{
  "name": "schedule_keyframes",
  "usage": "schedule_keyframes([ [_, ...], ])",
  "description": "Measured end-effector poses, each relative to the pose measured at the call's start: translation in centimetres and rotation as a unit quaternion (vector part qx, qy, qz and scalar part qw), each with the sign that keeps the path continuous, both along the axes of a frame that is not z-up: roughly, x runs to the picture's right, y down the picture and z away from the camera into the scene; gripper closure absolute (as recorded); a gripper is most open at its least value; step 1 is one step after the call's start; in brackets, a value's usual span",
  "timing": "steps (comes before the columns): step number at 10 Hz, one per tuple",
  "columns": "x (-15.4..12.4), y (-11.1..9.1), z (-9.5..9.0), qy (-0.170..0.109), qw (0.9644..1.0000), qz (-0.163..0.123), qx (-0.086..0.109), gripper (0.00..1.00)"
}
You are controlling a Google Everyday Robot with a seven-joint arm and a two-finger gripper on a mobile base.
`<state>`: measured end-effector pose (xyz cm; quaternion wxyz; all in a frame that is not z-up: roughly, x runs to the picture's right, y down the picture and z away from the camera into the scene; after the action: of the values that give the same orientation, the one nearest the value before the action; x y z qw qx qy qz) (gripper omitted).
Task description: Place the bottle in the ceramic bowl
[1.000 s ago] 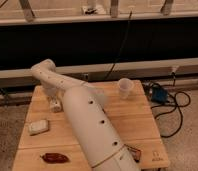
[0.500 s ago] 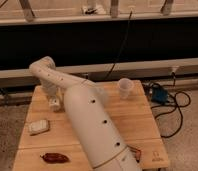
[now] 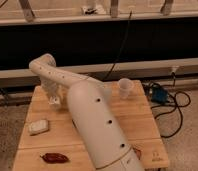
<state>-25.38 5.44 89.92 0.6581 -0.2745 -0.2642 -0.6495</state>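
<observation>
The bottle (image 3: 54, 102) seems to be the small white shape near the counter's (image 3: 137, 117) far left corner, right at the tip of my gripper (image 3: 52, 94). My gripper hangs there closed down narrow, but I cannot tell whether it actually pinches the bottle. My arm (image 3: 97, 125) stretches across because the bottle lies there, and it may hide the bowl, which I cannot see. A clear cup (image 3: 124, 88) stands well apart.

No text, label or number I can read from here. A small dark mark (image 3: 154, 156) on the front right corner of the wooden table (image 3: 137, 120): too faint to make out. The gripper (image 3: 53, 97) hangs over the table's left rear.
</observation>
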Motion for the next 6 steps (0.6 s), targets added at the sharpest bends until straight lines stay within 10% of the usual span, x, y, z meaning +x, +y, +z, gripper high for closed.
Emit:
schedule_keyframes([
  [6, 4.1, -2.7, -4.2, 0.006, 0.9999, 0.009, 0.003, 1.00],
])
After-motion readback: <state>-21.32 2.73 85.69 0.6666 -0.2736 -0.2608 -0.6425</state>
